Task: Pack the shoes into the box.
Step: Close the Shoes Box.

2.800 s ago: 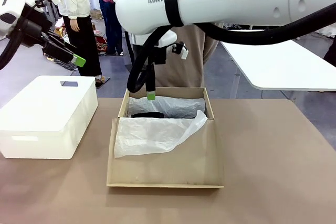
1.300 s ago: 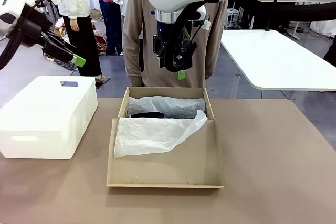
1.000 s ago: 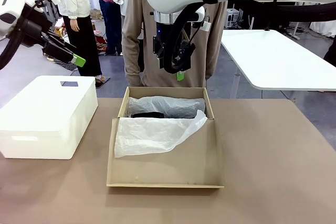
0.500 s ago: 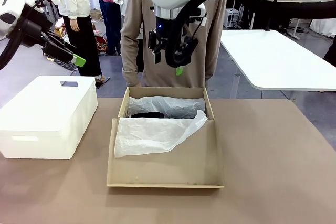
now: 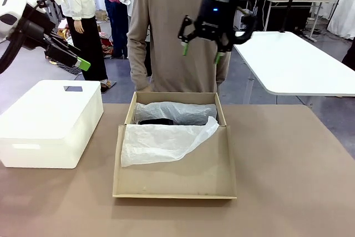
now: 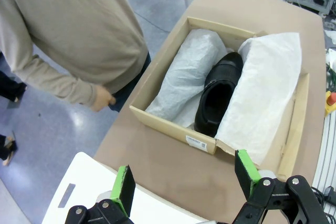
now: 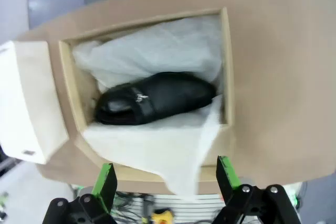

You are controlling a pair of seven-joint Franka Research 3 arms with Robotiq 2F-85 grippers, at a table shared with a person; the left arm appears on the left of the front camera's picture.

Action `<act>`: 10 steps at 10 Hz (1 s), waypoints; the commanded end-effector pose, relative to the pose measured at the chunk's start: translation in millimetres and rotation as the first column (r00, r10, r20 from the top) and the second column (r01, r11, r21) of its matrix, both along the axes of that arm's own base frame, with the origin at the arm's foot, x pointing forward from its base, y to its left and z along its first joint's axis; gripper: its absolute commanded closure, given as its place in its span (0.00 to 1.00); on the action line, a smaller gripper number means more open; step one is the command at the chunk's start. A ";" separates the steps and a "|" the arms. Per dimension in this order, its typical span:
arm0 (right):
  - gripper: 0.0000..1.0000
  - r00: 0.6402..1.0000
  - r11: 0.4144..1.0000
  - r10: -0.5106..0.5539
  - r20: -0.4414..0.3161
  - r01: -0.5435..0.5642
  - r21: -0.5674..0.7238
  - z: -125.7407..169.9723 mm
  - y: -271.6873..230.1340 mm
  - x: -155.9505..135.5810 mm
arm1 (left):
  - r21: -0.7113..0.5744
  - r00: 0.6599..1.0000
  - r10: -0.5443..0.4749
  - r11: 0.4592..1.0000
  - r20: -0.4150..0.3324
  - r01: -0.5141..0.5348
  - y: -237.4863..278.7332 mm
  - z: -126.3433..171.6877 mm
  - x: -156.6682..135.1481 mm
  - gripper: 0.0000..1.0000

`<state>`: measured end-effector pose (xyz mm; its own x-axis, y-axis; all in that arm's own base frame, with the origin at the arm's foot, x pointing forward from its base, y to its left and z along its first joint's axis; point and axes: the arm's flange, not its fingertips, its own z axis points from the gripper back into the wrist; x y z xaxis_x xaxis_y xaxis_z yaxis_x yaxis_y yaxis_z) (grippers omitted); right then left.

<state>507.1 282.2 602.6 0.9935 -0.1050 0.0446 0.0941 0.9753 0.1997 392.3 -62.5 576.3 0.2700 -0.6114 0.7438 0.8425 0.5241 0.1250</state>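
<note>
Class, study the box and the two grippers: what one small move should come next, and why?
Probably lower the open right gripper toward the tissue paper draped over the near edge of the box, to fold it back over the shoe. The shoe lies uncovered in the box, and the lid flap lies flat open.

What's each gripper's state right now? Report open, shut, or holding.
Left gripper: open, holding nothing.
Right gripper: open, holding nothing.
</note>
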 end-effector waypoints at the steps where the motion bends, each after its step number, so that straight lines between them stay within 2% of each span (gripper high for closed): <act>1: 0.00 0.975 0.976 0.210 0.067 -0.205 -0.066 -1.9 -41.1 -9.8 | -0.015 1.000 -0.024 1.000 0.011 0.024 2.1 -0.4 1.9 0.00; 2: 0.00 0.946 0.949 0.305 0.107 -0.292 -0.119 -1.0 -61.5 -10.7 | -0.015 1.000 -0.024 1.000 0.011 0.024 2.1 -0.4 1.9 0.00; 4: 0.00 0.924 0.925 0.361 0.126 -0.338 -0.175 -4.9 -80.4 -15.3 | -0.015 1.000 -0.024 1.000 0.011 0.024 2.1 -0.4 1.9 0.00; 5: 0.00 0.958 0.948 0.278 0.068 -0.262 -0.182 -9.1 -78.0 -17.9 | -0.015 1.000 -0.024 1.000 0.011 0.024 2.1 -0.4 1.9 0.00; 6: 0.00 0.938 0.932 0.338 0.073 -0.322 -0.164 5.5 -72.2 -5.0 | -0.015 1.000 -0.024 1.000 0.011 0.024 2.1 -0.4 1.9 0.00; 10: 0.00 0.938 0.932 0.338 0.073 -0.322 -0.164 5.5 -72.2 -5.0 | -0.015 1.000 -0.024 1.000 0.011 0.024 2.1 -0.4 1.9 0.00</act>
